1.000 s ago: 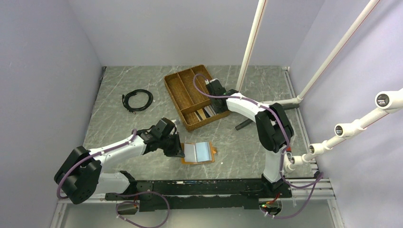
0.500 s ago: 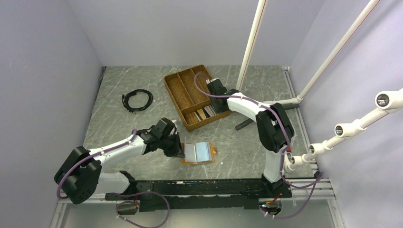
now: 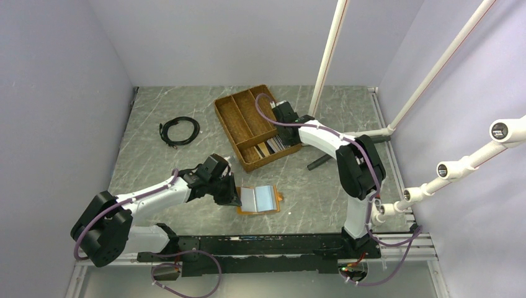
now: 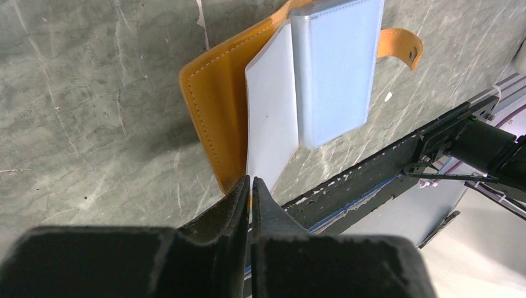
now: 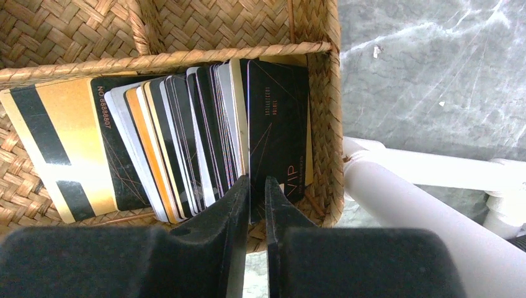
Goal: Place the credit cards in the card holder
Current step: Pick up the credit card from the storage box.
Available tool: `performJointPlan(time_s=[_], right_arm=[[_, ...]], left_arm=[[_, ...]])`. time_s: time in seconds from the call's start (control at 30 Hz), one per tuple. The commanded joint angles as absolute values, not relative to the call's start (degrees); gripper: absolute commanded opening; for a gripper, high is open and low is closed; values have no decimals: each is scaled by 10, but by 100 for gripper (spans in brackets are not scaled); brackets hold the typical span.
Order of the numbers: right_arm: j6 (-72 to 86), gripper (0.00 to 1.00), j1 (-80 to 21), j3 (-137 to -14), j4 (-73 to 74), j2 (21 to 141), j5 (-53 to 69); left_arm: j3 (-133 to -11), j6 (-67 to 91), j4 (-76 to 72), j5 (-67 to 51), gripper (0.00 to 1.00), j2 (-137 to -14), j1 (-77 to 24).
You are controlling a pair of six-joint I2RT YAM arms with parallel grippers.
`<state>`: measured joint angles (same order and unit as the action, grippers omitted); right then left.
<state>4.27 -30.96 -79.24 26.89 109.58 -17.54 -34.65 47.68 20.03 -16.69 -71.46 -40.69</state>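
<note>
No card shows in the card holder (image 3: 258,200), which lies open on the tabletop (image 3: 155,167) with your left hand (image 4: 251,186) pinching its pale leaf; your right hand (image 5: 255,186), fingers narrow, straddles the credit cards (image 5: 180,143) in the wicker tray (image 5: 186,56), grip impossible to tell.

A brown divided wicker tray (image 3: 236,121) sits askew near the worktop's (image 3: 155,161) far edge. A coiled black cable (image 3: 167,135) lies toward the far-left corner, and a dark rod (image 3: 318,162) toward the right edge.
</note>
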Motion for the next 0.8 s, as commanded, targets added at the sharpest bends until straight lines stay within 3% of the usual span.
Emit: performJointPlan(time_s=[0.0, 0.2, 0.3, 0.67, 0.77], right_arm=[[39, 10, -299, -810, 269, 1081, -215], [32, 15, -312, -822, 265, 1105, -284], [20, 1, -327, -839, 267, 1123, -329], [31, 0, -456, -939, 352, 1082, -456], [69, 0, -477, -928, 387, 1025, -363]], left_arm=[[-364, 474, 196, -176, 11, -700, -408], [-363, 477, 191, -177, 11, -701, -407], [-362, 479, 189, -178, 11, -701, -408], [-363, 481, 198, -170, 11, -696, -407], [-364, 482, 197, -174, 14, -696, -408]])
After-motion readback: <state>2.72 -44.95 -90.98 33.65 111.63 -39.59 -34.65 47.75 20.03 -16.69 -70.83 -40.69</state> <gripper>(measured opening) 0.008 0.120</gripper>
